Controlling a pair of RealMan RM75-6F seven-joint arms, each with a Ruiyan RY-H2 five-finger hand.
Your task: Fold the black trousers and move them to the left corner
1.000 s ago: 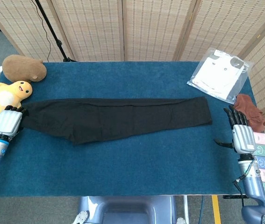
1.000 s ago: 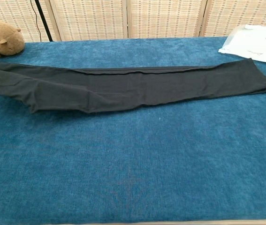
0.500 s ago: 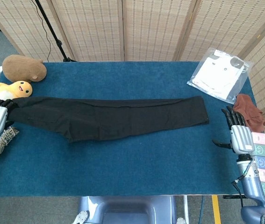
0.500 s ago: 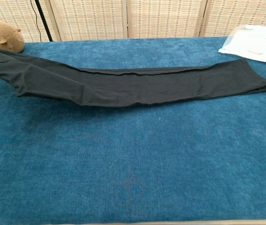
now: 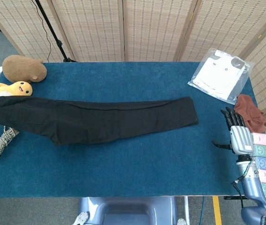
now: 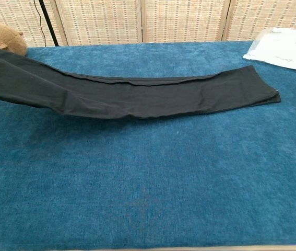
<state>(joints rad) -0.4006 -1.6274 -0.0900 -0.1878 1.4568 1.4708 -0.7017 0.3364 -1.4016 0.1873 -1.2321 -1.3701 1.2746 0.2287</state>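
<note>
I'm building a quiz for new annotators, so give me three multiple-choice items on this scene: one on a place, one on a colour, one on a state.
1. Where does the clear packet with the white garment lie?
A. far right corner of the table
B. near left corner
C. on the trousers

2. What colour is the table cover?
A. red
B. blue
C. grey

3. What is the right hand doing?
A. gripping the trousers
B. holding the rope
C. holding nothing, fingers apart

Key: 1 A, the packet sits at the far right of the table. 2 B, the cover is blue. 3 C, the right hand is over the table near its right edge, apart from the black trousers.
</note>
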